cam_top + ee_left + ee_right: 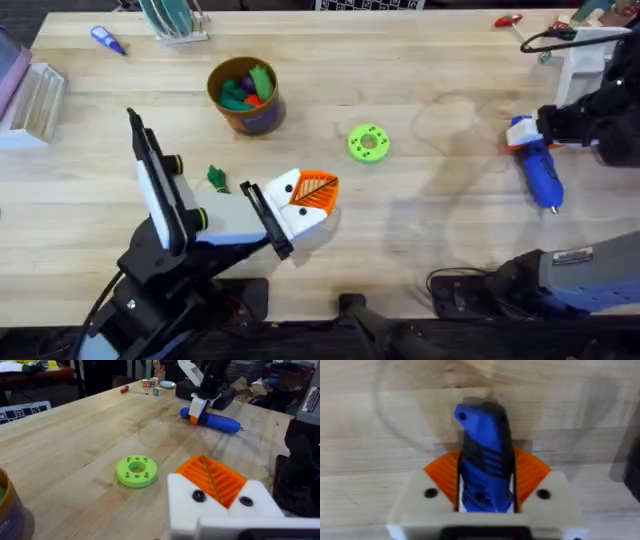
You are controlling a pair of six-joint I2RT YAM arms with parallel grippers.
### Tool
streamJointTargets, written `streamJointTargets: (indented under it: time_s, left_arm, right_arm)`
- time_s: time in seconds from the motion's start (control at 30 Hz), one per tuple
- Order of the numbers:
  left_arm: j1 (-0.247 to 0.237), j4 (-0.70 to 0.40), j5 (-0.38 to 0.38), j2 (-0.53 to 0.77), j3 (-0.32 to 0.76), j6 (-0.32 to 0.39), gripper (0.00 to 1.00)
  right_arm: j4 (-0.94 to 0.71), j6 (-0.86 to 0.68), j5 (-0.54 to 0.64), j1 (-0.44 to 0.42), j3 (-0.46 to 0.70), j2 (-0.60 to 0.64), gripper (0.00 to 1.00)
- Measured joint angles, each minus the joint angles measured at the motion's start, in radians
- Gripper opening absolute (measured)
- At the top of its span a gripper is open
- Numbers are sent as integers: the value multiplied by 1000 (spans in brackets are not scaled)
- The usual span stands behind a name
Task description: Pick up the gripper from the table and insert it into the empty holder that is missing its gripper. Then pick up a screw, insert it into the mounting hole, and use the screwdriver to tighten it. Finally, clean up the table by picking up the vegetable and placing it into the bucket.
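Fingers of the right gripper (485, 487) hug the screwdriver (538, 167) at 3 o'clock, left fingers (312, 192) look together and empty, and the vegetable (217, 179) waits outside the bucket (243, 95)

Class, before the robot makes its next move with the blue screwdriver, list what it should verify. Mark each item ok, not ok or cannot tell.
1. Right tool closed on the screwdriver: ok, an orange pad sits on each side of it.
2. Screw seated in the mounting hole: cannot tell.
3. Left tool out of the screwdriver's way: ok, it is across the table, nearer the green disc.
4. Vegetable in the bucket: not ok, it lies on the table beside the left arm.
5. Bucket upright: ok.
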Motion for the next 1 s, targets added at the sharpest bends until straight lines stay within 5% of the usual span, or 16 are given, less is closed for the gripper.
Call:
streamJointTargets:
  time_s: [0.27,0.6,1.0]
  left_arm:
    - [0,0,0,0,0,0,8]
    - [0,0,0,0,0,0,8]
    - [0,0,0,0,0,0,8]
  right_arm:
    - [18,-1,7,-1,0,8,31]
    - [26,1,-59,1,0,-24,23]
    - [20,128,-132,80,0,-341,23]
